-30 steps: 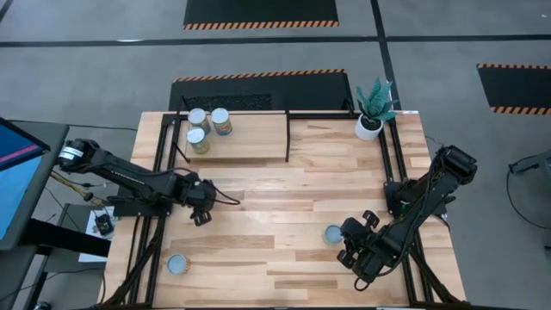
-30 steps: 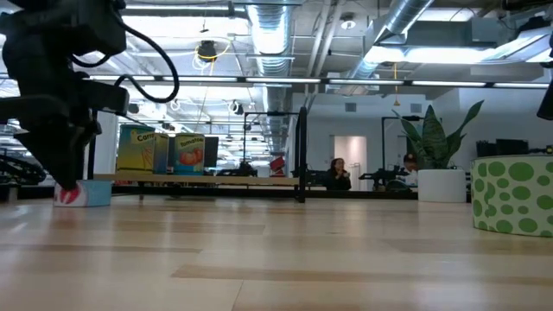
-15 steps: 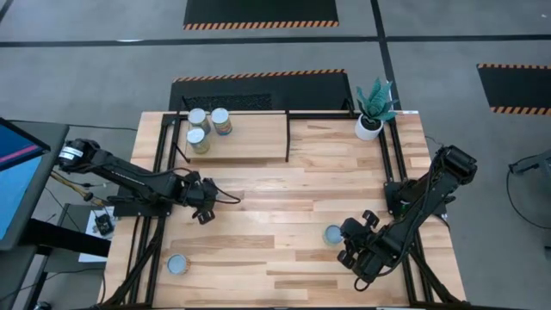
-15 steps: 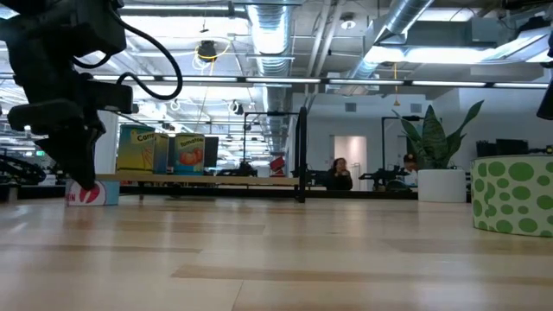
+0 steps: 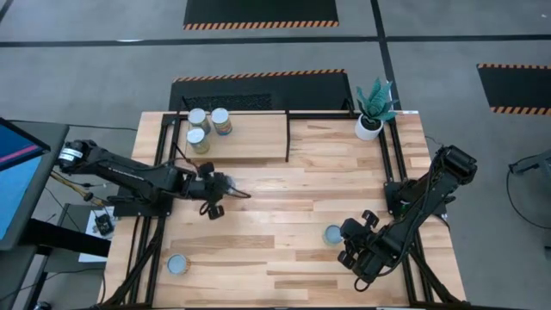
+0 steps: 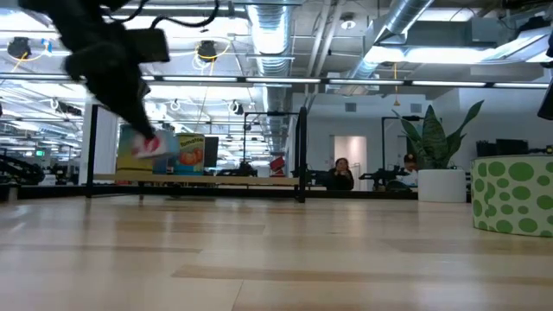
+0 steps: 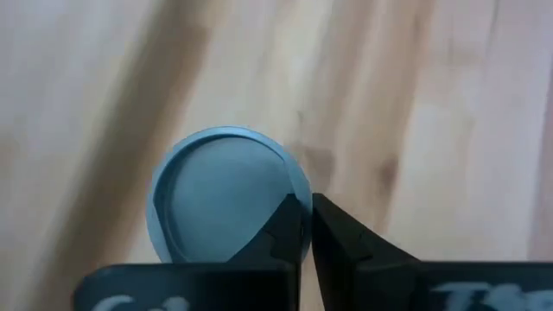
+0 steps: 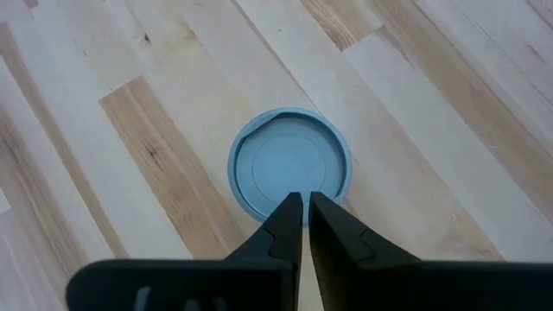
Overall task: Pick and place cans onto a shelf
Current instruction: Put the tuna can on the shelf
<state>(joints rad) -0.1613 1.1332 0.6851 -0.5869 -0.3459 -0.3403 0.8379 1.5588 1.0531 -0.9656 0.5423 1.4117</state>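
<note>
Holding can [image 7: 226, 194] off table | left hand [image 5: 217, 187] | shelf [image 5: 250, 138] near

Grey floor [image 5: 103, 69] is spreading around the plank table [image 5: 284, 185], with hazard-striped black mats [image 5: 258, 12] lying at twelve o'clock. Ceiling ducts [image 6: 268, 34] and lamps [image 6: 206, 50] are hanging overhead, where a person [image 6: 340, 174] is sitting at the far wall.

Plank table [image 5: 284, 215] — shelf [image 5: 250, 138], cans [image 5: 177, 264], pot [image 5: 368, 127]
</note>
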